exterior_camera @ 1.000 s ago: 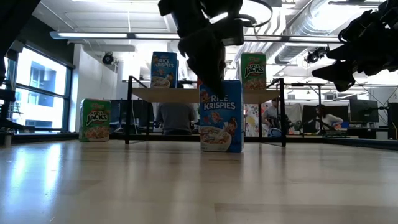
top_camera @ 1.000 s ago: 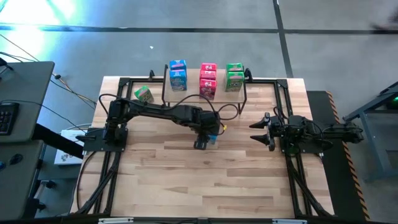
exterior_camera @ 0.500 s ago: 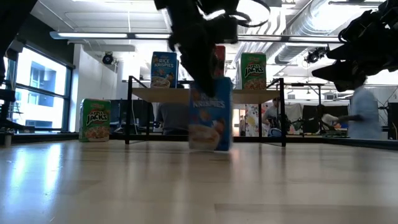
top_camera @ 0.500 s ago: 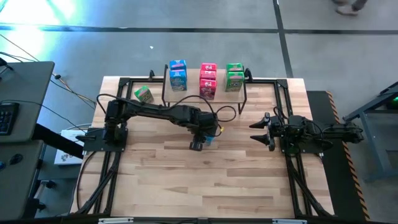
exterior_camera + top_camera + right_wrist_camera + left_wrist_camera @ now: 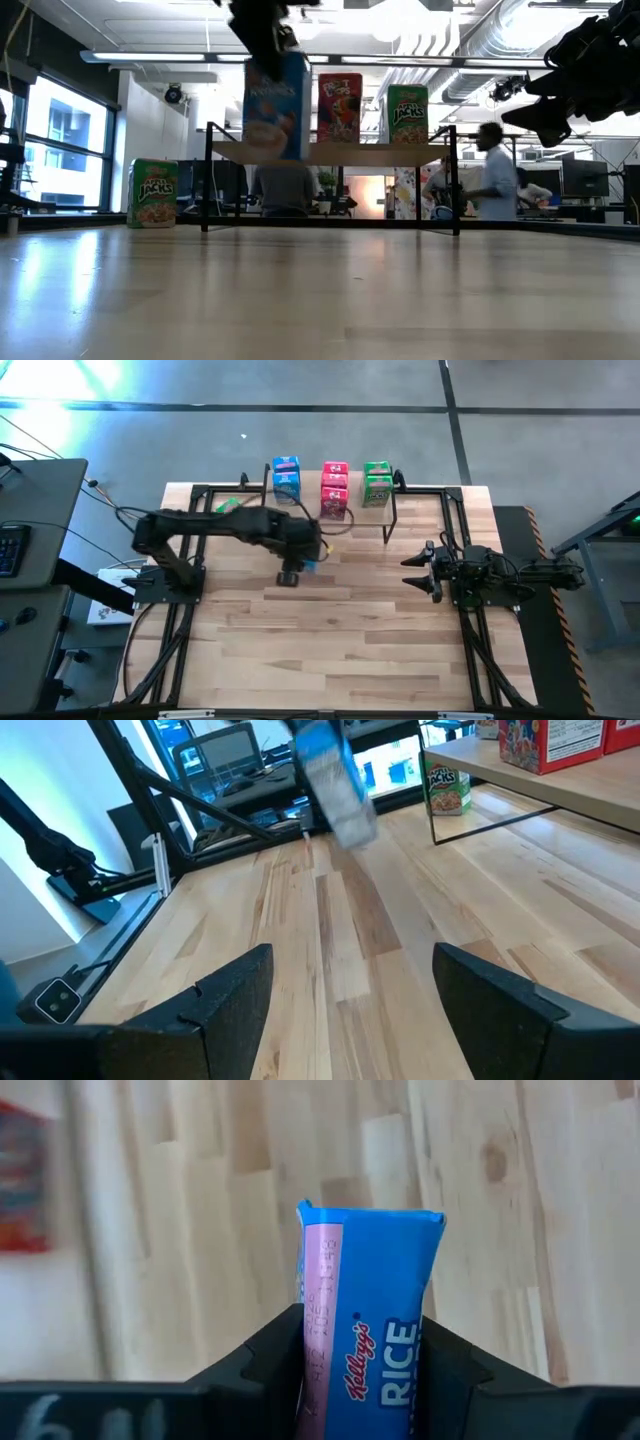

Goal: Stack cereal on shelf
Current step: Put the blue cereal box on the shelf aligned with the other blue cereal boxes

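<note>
High view, layout: shelf [image 5: 350, 512] stands at the far edge of the table [image 5: 330, 640], carrying a blue stack, a pink-red stack [image 5: 334, 488] and a green stack [image 5: 377, 483].
Carried item: blue cereal box [image 5: 275, 105], lifted clear of the tabletop, in front of the shelf's left end.
Left gripper [image 5: 291, 573]: fingers pinching the broad faces of the blue box, as the left wrist view shows.
Right gripper [image 5: 413, 572]: fingers spread, holding nothing, parked at the table's right side.
Stray item: green box [image 5: 154, 193] on the table, left of the shelf.
Step in hand: judged to be transport of the blue box towards the blue stack [image 5: 286, 478].
Next move: likely calls for raising the box above the blue stack, squaring it, then lowering gently before release.
</note>
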### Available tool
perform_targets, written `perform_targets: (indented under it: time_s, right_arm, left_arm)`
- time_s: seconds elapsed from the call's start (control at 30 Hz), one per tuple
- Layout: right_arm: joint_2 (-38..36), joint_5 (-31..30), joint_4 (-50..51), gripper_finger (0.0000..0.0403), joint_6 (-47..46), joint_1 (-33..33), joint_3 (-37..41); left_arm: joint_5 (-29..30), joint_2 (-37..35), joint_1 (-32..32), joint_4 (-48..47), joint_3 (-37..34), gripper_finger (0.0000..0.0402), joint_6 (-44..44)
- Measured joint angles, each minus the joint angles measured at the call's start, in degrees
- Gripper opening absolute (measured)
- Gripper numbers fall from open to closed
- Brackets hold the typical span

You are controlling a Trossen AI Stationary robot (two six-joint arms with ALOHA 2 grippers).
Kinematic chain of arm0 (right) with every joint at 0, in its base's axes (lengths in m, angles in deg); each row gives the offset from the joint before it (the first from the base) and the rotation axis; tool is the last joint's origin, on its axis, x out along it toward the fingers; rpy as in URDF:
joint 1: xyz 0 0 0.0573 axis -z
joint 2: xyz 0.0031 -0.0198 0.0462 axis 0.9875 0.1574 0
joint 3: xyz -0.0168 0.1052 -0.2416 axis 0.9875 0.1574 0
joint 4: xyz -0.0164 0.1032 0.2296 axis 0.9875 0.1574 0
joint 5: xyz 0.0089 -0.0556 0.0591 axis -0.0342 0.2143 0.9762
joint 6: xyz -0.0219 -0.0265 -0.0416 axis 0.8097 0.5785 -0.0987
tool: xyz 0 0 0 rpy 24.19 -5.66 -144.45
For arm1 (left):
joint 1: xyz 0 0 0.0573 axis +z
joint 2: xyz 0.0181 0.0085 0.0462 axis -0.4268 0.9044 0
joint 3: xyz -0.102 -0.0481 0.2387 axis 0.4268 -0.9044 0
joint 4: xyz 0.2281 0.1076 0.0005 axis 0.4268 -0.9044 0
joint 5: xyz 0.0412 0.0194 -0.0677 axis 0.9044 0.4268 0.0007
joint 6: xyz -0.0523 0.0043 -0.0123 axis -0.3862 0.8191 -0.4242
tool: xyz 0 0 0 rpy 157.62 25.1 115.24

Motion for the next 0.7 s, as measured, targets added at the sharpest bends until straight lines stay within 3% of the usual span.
perform_targets:
  time_s: [0.33,0.7]
  right_arm:
    - [0.0,0.0,0.0,0.0267,0.0,0.0,0.0]
    - [0.0,0.0,0.0,0.0267,0.0,0.0,0.0]
  left_arm:
    - [2.4,-8.8,5.1,-3.4,0.0,0.0134,1.3]
    - [3.1,-10.2,12.7,-4.0,0.0,0.0134,6.3]
